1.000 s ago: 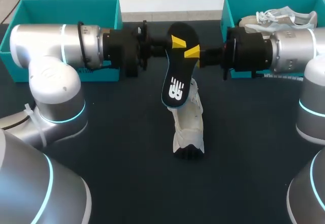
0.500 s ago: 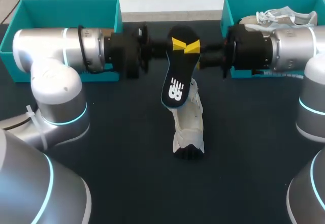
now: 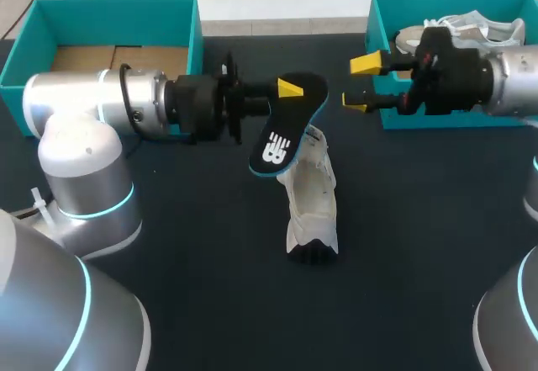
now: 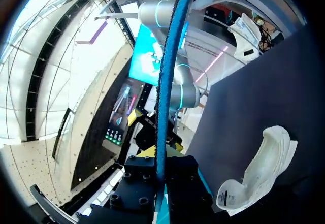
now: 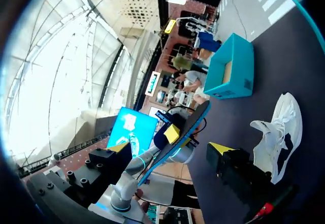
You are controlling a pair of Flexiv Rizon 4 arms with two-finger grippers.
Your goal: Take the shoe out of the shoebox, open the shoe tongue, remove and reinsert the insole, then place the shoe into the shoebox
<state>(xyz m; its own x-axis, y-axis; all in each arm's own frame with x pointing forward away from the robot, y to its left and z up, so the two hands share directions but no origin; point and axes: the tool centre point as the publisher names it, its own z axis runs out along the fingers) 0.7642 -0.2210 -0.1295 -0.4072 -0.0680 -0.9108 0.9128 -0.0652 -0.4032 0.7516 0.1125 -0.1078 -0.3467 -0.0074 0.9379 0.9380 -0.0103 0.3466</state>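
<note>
Where the left gripper (image 3: 292, 92) stands: clamped on the insole (image 3: 280, 140), upper end — it hangs tilted, off the table (image 3: 210, 262)
Right gripper (image 3: 361, 82): fingers apart, holding nothing, beside the right shoebox (image 3: 374, 26)
Shoe (image 3: 312, 201): white, on the table beneath the insole

A dark matt surface (image 3: 210, 304), black with a slight blue tone, fills nearly the whole head view and ends in a straight far edge. The light lies evenly on it and gives only soft, weak shadows. In the left wrist view the same surface (image 4: 284, 92) looks plain and smooth. In the right wrist view it (image 5: 277, 71) looks greyer.
</note>
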